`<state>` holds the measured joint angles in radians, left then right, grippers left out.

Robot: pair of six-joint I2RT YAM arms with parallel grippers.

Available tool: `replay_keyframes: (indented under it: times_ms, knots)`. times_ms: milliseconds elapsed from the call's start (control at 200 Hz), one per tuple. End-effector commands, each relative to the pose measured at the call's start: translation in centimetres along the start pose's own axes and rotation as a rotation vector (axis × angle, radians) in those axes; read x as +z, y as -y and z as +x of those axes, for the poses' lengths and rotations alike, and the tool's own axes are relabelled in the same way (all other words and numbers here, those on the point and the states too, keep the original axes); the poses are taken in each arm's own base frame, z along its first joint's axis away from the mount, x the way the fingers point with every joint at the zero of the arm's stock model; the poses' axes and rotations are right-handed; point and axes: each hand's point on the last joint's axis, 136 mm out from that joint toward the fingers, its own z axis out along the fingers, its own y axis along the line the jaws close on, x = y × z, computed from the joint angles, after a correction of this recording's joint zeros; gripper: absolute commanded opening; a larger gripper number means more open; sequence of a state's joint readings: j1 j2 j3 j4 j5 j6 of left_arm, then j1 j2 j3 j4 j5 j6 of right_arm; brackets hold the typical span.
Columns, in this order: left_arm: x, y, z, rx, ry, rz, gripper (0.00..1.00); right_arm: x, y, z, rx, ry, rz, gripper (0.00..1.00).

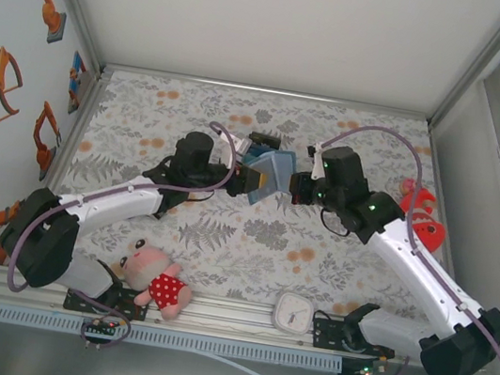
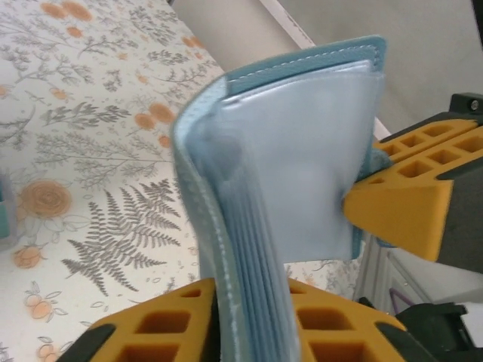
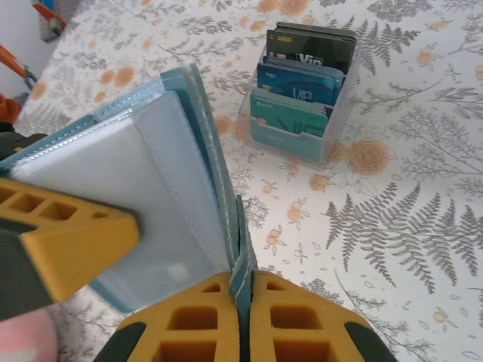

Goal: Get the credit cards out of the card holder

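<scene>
- From above, the left pincer [image 1: 253,180] and the right pincer [image 1: 294,187] met tip to tip over the floral worktop [image 1: 223,240]. The steel-blue card holder [image 1: 277,168] hung open between them, clear of the surface.
- The credit cards [image 1: 263,140] stood just beyond the left pincer's tip. A plush doll [image 1: 158,278] and a small white clock [image 1: 291,310] lay well behind both pincers, near the arm bases, and an orange toy [image 1: 421,219] sat to the right of the right one.
- At the left wrist, the left pincer [image 2: 253,317] was narrowed onto the card holder [image 2: 302,151], its clear sleeves rising from between the jaws. One of the right pincer's fingers [image 2: 404,207] touched the holder's far edge, ahead and to the right.
- At the right wrist, the right pincer [image 3: 240,317] was clamped almost closed on the cover edge of the card holder [image 3: 166,188]. One of the left pincer's fingers [image 3: 68,241] pressed on a clear sleeve to its left.
- Ahead of this pincer, the credit cards [image 3: 302,83], black, dark blue and teal, stood upright in a clear stand [image 3: 337,124] on the worktop.
</scene>
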<state>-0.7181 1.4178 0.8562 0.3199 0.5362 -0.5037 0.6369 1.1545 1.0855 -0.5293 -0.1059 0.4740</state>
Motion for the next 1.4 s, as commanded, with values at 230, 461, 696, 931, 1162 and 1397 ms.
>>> replay_keyframes:
  times_ms: [230, 461, 696, 931, 1162, 1397]
  knots:
    - [-1.2, 2.5, -1.4, 0.038, 0.015, 0.084, 0.0, -1.5, -2.3, -0.4, -0.07, 0.097, -0.185, 0.4]
    - [-1.7, 4.3, -2.0, 0.025, 0.005, 0.172, 0.0, -0.6, -1.9, 0.8, -0.161, 0.073, -0.183, 0.66]
    - [-1.9, 4.0, -1.7, -0.005, -0.021, 0.155, 0.0, 0.2, -1.5, 1.0, -0.167, 0.062, -0.163, 0.81]
    - [-2.0, 2.7, -1.3, -0.057, -0.06, 0.097, 0.0, -1.3, -1.9, 0.6, -0.2, 0.095, -0.178, 1.0]
    - [-2.1, 3.4, -1.3, -0.071, -0.086, 0.126, 0.0, -1.9, -1.9, 1.0, -0.207, 0.117, -0.19, 0.99]
    - [-2.6, 5.1, -1.5, -0.068, -0.102, 0.208, 0.0, -0.1, -1.7, 1.2, -0.164, 0.107, -0.198, 0.92]
